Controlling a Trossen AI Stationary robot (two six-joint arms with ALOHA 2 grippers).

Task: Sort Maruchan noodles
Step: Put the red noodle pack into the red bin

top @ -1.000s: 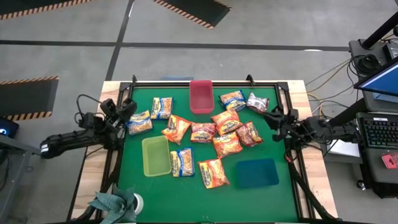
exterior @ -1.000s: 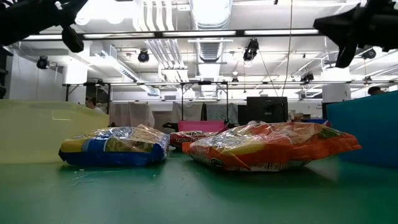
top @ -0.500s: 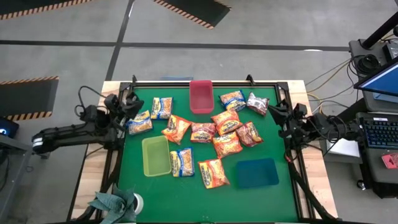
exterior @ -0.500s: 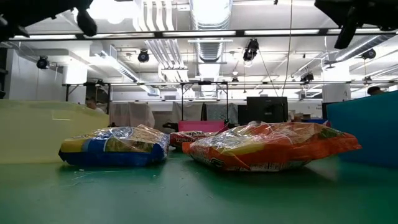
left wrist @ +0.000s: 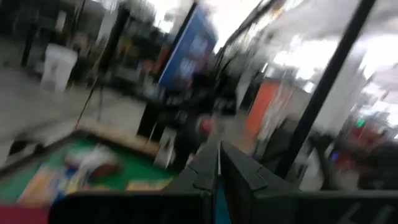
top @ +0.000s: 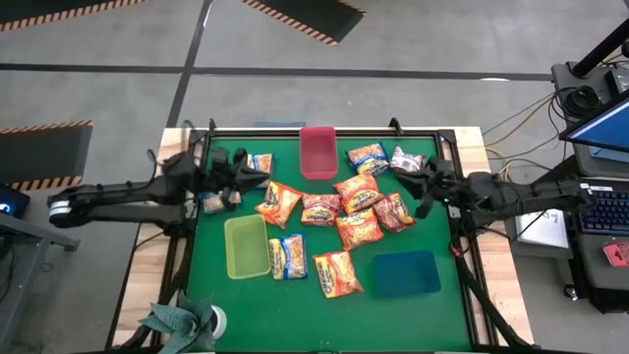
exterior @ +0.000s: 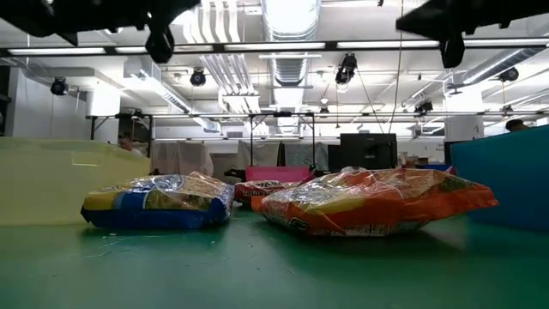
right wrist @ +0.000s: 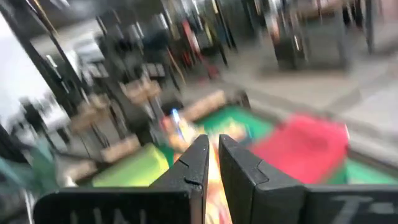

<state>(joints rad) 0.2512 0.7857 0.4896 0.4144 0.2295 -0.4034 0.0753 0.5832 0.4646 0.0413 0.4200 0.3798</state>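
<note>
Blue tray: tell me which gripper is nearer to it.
Right. The right gripper hangs just beyond the blue tray, over the packets at the table's right side. The left gripper is across the table, over the packets near the red tray.

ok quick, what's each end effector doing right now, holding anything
Left end effector: closed, empty, above the packets at the table's far left.
Right end effector: closed, empty, over the mat's right side.
</note>
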